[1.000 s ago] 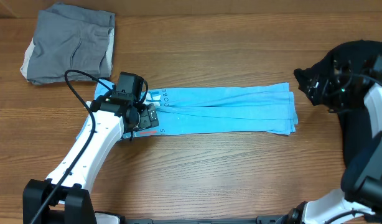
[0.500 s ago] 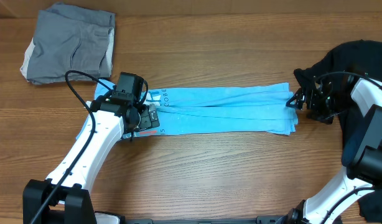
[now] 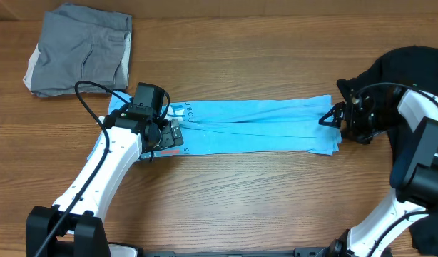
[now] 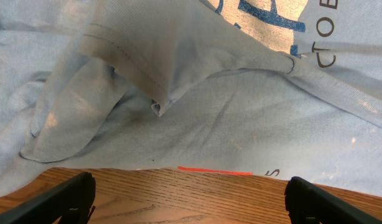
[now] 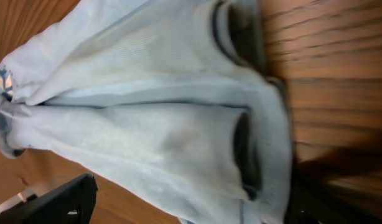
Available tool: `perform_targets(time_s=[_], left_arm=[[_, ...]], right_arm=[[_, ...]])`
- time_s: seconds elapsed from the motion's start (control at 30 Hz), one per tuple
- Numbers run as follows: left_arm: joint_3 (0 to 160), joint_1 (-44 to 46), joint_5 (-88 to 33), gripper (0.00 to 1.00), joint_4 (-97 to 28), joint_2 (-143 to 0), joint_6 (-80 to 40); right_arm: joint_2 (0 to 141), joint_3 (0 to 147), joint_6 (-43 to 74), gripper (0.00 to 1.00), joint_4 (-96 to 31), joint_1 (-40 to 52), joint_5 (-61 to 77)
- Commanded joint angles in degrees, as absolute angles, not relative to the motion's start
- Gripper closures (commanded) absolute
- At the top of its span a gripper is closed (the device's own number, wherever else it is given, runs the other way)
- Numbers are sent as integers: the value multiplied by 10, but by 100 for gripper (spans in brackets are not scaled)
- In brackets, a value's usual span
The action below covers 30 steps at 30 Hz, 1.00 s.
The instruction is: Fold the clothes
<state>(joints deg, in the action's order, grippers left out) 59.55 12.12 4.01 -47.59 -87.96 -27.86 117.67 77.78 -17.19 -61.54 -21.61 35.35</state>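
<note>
Between the two pairs of jaws the light blue T-shirt [image 3: 262, 125] lies flat on the table [image 3: 240, 200], gathered into one long strip of several layers. Over its lettered end the left jaws stand wide, with fabric just ahead of and below them and nothing gripped. A loose sleeve flap [image 4: 135, 81] lies ahead of them, beside the dark blue lettering [image 4: 265, 25]. At the opposite end the right jaws are likewise spread wide, straddling the stacked hem edges [image 5: 241, 143] without closing on them. Cloth like this looks light, thin and limp. It would likely sag, and its layers slide over one another, if pinched by a single ply. Each hold probably wants the whole stack at the strip's end, near a corner, with the lower jaw slipped under against the table. Well beyond the left jaws the grey shorts [image 3: 80, 50] sit folded.
</note>
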Motion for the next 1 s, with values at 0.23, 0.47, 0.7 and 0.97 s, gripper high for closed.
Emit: perform_targets(time_s=[0.23,0.47,0.7,0.97], left_arm=[[592,121,33,0,-475,-869,-270],[592,121,33,0,-476,-869,-270],[592,121,33,0,-476,-869,-270],[592,121,34,0,-476,-869,-270]], right_arm=[[1191,768,-184,18,-616,-188,361],[1192,768,-182,51,-603,-175,361],[1192,768,-126,96,-576,-169,312],[1190,778,6,96,-571,-174,162]])
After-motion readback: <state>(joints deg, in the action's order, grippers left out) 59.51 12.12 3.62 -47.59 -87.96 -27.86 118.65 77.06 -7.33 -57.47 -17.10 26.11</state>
